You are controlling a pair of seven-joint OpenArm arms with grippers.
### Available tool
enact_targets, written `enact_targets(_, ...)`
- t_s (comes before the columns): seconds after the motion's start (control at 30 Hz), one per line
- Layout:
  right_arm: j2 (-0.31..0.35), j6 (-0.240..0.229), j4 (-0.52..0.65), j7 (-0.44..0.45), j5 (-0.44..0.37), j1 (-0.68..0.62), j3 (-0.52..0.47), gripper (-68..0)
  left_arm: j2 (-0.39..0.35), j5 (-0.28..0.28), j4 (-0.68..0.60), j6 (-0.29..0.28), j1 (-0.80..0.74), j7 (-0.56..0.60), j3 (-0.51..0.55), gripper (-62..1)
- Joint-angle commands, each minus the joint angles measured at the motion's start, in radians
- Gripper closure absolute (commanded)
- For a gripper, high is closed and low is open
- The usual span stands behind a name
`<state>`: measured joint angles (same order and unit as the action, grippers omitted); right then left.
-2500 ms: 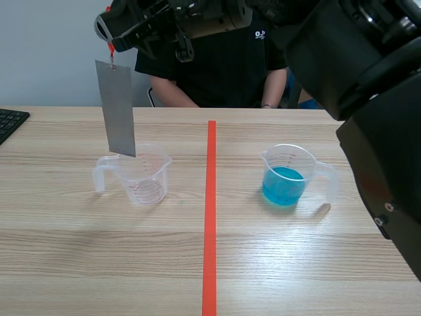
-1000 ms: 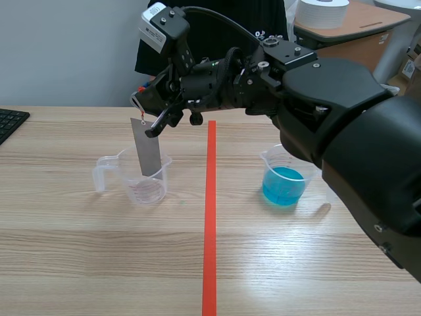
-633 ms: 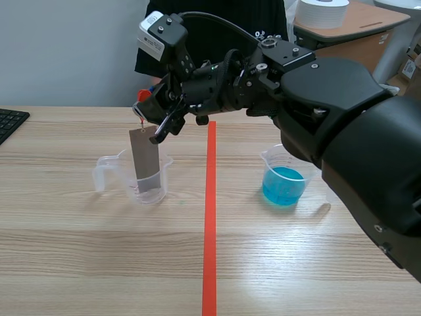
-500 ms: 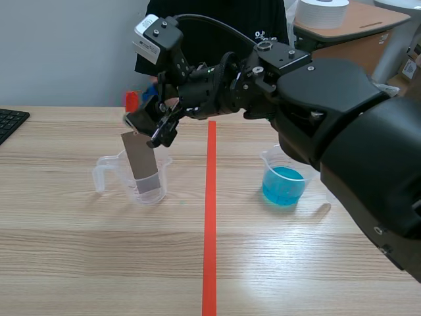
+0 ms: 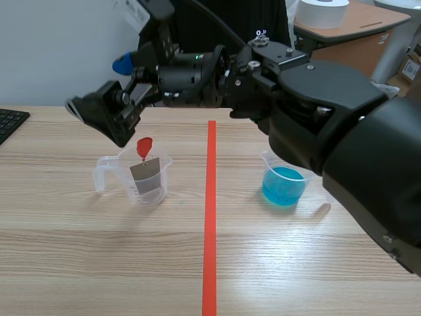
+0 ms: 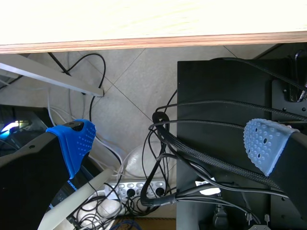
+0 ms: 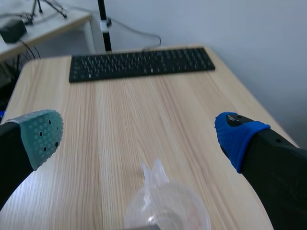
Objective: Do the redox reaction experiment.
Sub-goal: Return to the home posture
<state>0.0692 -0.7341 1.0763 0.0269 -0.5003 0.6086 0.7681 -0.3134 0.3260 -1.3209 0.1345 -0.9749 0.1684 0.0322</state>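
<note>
The right gripper (image 5: 97,85) hangs open above the clear measuring cup (image 5: 105,172), which holds a red-clipped grey metal strip (image 5: 146,179). The left gripper (image 6: 172,143) is open too.

Two clear plastic measuring cups stand on the one wooden table (image 5: 79,263): one cup of blue liquid (image 5: 284,176) and one cup with the strip in it (image 5: 118,172). There is one flat grey metal strip (image 5: 147,180), one red tag (image 5: 143,146), one black keyboard (image 5: 9,122) and one white paper roll (image 5: 322,9). Two black robot hands show: the left hand (image 6: 170,143) and the right hand (image 7: 139,136). One person in a black shirt (image 5: 273,16) is there.
</note>
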Motion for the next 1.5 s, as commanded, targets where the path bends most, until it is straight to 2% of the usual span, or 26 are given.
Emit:
enact_targets(0.0, 0.036, -0.011, 0.091, 0.024, -0.029, 0.031, -0.010, -67.9, 0.002, 0.003, -0.007, -0.002, -0.003, 0.014, 0.001, -62.3)
enact_targets(0.07, 0.081, -0.007, 0.149, 0.023, -0.063, 0.027, -0.010, -67.9, -0.001, 0.003, -0.007, -0.002, -0.003, 0.014, 0.001, -62.3)
enact_targets(0.27, 0.270, 0.107, 0.268, 0.023, -0.171, -0.011, -0.010, -67.9, -0.006, 0.003, -0.007, -0.002, -0.011, 0.021, 0.001, -62.3)
enact_targets(0.37, 0.369, 0.145, 0.304, 0.028, -0.232, -0.040, -0.010, -67.9, -0.024, 0.002, -0.009, -0.002, -0.019, 0.026, 0.002, -62.3)
enact_targets(0.57, 0.538, 0.197, 0.365, 0.067, -0.305, -0.111, -0.016, -67.9, -0.080, 0.003, -0.063, -0.003, -0.096, 0.184, 0.032, -62.3)
enact_targets(0.67, 0.615, 0.238, 0.401, 0.087, -0.323, -0.147, -0.017, -67.9, -0.099, 0.003, -0.109, -0.032, -0.124, 0.223, 0.083, -62.3)
enact_targets(0.77, 0.676, 0.272, 0.435, 0.103, -0.328, -0.183, -0.027, -67.9, -0.115, 0.003, -0.154, -0.087, -0.131, 0.227, 0.140, -62.3)
enact_targets(0.87, 0.715, 0.278, 0.458, 0.101, -0.346, -0.219, -0.064, -67.9, -0.130, 0.003, -0.196, -0.150, -0.127, 0.225, 0.197, -62.3)
enact_targets(0.97, 0.723, 0.297, 0.475, 0.072, -0.345, -0.260, -0.131, -67.9, -0.139, -0.013, -0.235, -0.197, -0.103, 0.220, 0.252, -62.3)
enact_targets(1.1, 0.723, 0.301, 0.483, 0.030, -0.344, -0.313, -0.230, -67.9, -0.134, -0.097, -0.278, -0.246, -0.022, 0.169, 0.294, -62.3)
enact_targets(1.37, 0.717, 0.308, 0.483, -0.023, -0.315, -0.440, -0.391, -67.9, -0.118, -0.261, -0.345, -0.343, 0.151, 0.119, 0.294, -62.3)
enact_targets(1.47, 0.717, 0.308, 0.484, -0.016, -0.315, -0.509, -0.462, -67.9, -0.116, -0.281, -0.373, -0.393, 0.188, 0.119, 0.294, -62.3)
